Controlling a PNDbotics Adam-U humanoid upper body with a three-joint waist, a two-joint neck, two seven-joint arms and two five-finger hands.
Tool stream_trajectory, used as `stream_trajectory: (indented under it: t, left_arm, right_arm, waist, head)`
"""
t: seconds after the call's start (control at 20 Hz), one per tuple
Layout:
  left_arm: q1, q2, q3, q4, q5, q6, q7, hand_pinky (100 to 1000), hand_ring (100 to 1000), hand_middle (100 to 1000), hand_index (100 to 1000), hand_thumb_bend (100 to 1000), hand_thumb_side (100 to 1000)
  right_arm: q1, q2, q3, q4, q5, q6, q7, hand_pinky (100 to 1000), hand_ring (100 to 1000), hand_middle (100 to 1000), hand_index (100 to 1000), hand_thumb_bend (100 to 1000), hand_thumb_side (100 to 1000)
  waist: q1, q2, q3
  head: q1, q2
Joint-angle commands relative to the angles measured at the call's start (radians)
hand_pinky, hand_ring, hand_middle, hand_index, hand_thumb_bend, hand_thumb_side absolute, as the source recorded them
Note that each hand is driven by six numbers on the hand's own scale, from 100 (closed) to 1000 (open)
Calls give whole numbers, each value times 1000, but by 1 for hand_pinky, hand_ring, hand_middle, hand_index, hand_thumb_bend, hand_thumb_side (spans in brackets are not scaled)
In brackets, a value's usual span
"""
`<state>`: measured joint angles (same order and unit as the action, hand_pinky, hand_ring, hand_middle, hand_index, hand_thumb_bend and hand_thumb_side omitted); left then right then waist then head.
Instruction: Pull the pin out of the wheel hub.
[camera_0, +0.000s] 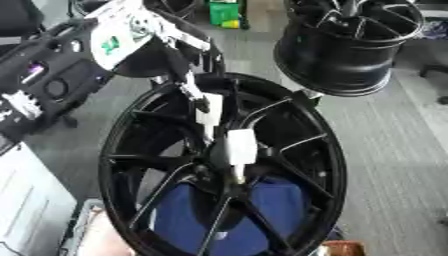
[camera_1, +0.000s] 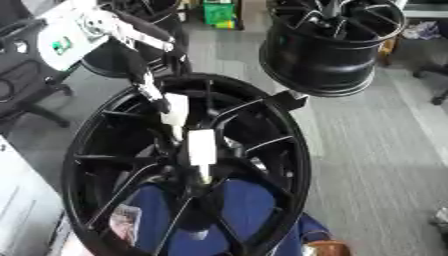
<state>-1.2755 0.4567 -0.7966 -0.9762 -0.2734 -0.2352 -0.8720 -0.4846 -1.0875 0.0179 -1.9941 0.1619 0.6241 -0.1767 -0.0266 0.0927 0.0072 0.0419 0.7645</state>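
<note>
Fingers (camera_0: 238, 150) at wheel hub (camera_0: 229, 182).

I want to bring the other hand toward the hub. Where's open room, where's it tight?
Open: the grey floor right of the large black spoked wheel, below the second black wheel rim. Tight: the wheel's upper left, where the left robot hand reaches in over the rim to the centre, and the lower part, backed by a blue shape.

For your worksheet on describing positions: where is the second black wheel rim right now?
The second black rim sits at the upper right in both eye views, behind and right of the large black wheel hub, above the grey floor.
</note>
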Motion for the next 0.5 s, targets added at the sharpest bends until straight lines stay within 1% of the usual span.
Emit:
stream_trajectory:
  t: [0.05,0.25,0.4,0.45,0.5]
  left_arm:
    - [-20,25,-10,-31,31,-11,-35,807,810,763,867,717,641]
    - [-11,30,-32,-53,46,15,-35,805,810,762,868,712,633]
    - [-3,33,-37,-61,43,28,-35,799,804,757,865,688,604]
    - [0,35,-36,-62,41,31,-35,791,793,747,861,658,577]
    - [4,38,-34,-64,36,34,-35,789,790,743,860,652,576]
  right_arm:
    - [-16,-31,-20,-6,12,-3,3,883,758,738,856,100,100]
    - [-18,-28,-19,-6,10,-4,1,883,757,737,856,100,100]
    - [-17,-26,-17,-6,10,-4,-1,883,757,737,856,100,100]
    - [-16,-25,-17,-6,10,-4,-2,883,757,736,856,100,100]
    - [-15,-25,-17,-6,10,-3,-4,883,756,736,856,100,100]
  waist:
    - [-1,-17,-1]
    - [0,-16,-1]
    - [0,-14,-2]
    - [0,-14,-2]
    - [1,-12,-2]
  head:
    - [7,6]
    - [8,6]
    - [4,6]
    - [2,6]
    - [0,6]
